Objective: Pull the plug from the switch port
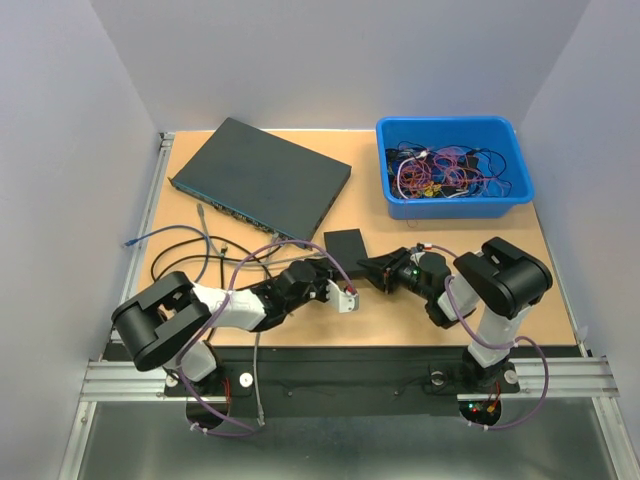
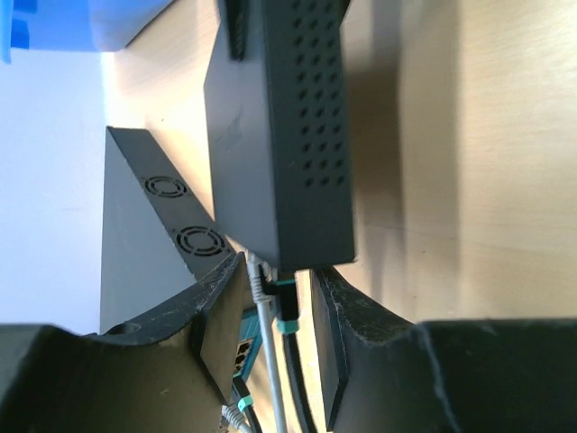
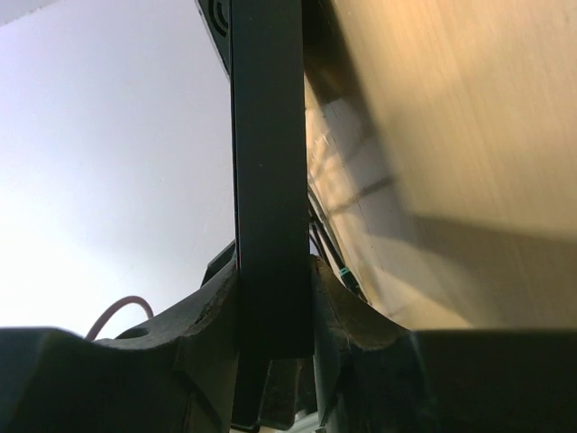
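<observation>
Table point(image 1: 460, 235) was a tan wood top with a metal rail down its left edge. On or above it:
- Large dark switch point(image 1: 262, 178) lay flat at rear left, skewed to the table edges, port face toward the front-left.
- Blue bin point(image 1: 455, 208) stood at rear right, well apart from the switch, with a tangle of thin wires point(image 1: 445, 170) inside.
- Small black box point(image 1: 345, 245) was held up off the table by the right gripper near the middle, just beside the big switch's near corner. Couldn't tell whether they touched.
- Loose cables were looped over each other at front left: grey cable point(image 1: 205, 235), black cable point(image 1: 213, 265), and blue cable point(image 1: 150, 236) with its end near the left rail.
</observation>
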Available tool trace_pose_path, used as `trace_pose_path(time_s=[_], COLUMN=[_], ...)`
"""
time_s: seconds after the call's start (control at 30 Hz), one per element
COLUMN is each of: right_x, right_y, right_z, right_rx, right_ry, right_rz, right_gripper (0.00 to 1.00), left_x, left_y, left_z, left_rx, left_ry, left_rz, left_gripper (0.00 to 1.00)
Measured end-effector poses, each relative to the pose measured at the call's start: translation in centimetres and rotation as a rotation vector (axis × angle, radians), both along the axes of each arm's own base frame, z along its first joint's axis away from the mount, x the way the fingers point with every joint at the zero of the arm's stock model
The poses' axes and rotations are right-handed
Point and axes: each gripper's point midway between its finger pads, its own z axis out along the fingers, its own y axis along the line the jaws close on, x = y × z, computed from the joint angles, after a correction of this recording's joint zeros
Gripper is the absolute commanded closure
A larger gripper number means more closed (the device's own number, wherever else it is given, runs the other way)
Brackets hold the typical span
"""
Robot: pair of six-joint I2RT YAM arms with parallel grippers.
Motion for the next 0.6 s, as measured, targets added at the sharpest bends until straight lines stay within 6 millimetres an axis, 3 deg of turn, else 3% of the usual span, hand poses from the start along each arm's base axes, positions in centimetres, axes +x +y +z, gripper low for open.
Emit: trace_pose_path(time_s=[0.2,0.27,0.3,0.43,0.6], right_x=[0.06,0.06,0.07,0.09,0.11], right_y=[0.02,0.03,0.03,0.04,0.04], right_z=[-0.18,-0.2,-0.2,-0.13,-0.08], right_rx=[-0.005,-0.004,-0.006,-0.001,0.006], right_ry=[-0.007,-0.009,-0.011,-0.009,-0.003], right_rz=[0.001,0.002,0.002,0.001,-0.002], right_gripper=[1.0,1.0,1.0,1.0,1.0], left_x=[-0.17,0.0,0.04,0.37,0.61], left_y=[-0.54,-0.45,-0.45,-0.4,-0.42], left_z=[-0.02,-0.13,-0.13,0.26,0.44], left_rx=[0.022,0.034,0.035,0.03,0.022], left_ry=[-0.021,-0.033,-0.035,-0.055,-0.066], left_rz=[0.013,0.017,0.017,0.029,0.038], left_gripper=[0.57,0.65,0.77,1.0,1.0])
